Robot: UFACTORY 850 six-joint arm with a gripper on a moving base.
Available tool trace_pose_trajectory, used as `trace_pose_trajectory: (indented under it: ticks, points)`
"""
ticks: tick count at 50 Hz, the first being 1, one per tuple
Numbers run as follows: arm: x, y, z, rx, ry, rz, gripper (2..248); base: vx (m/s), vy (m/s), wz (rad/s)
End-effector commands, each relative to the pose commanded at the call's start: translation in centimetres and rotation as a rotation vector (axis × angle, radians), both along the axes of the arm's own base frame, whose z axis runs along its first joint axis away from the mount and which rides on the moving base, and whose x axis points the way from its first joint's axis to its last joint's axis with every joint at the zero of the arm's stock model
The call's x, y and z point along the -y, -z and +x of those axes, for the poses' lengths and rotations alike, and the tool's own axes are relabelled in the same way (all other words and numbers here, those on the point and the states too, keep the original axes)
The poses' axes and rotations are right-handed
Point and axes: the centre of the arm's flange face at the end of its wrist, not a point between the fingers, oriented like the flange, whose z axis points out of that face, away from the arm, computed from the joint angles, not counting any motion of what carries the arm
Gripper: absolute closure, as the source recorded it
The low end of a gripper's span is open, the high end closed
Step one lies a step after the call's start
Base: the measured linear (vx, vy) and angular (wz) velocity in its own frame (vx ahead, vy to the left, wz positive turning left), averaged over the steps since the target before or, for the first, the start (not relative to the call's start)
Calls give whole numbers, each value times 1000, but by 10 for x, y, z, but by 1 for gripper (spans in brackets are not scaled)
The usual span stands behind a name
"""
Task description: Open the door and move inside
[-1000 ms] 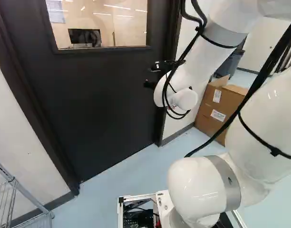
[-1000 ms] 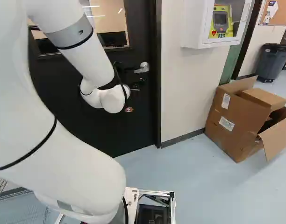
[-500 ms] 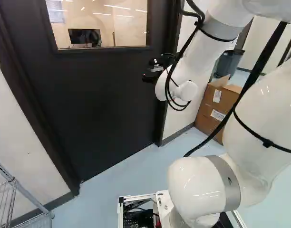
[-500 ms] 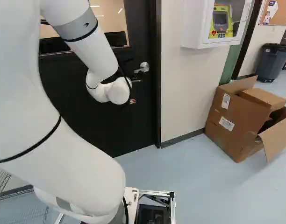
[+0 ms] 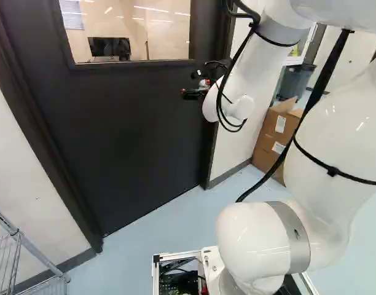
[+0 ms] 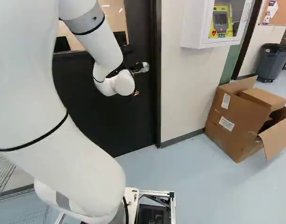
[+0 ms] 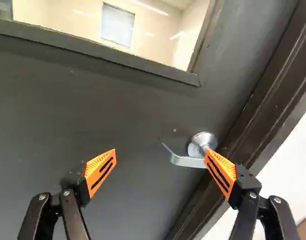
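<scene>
A: Left base view: your door [image 5: 133, 129] looks shut, and the gripper [image 5: 188, 84] is up by its latch side. The handle is hidden there

B: Expect the door to be heavy and stiff, swinging only on its hinges; don't force it

A: Right base view: you can see the handle [image 6: 144, 67] beside the frame [image 6: 156, 98], near the wrist end of your arm [image 6: 102, 56]

B: It looks like smooth metal: tough, probably slippery, and likely sprung against you as it turns

A: Wrist view: your 2 fingers are spread wide, pinching nothing. The lever reaches into the space ahead of them, its round base close by the orange pad [image 7: 221, 173] nearer the frame, which partly covers it. Whether they touch, you can't tell

B: Then take the lever towards its free end, away from that base, where your turn should need less force
</scene>
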Motion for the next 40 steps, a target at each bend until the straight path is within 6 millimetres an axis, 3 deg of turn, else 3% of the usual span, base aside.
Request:
trace_pose_trajectory:
  ticks: [31,40]
  points:
    - [-11,-4,59,15,-57,-24,3,0,0,0]
    - [-14,3,66,5,-63,-23,3,0,0,0]
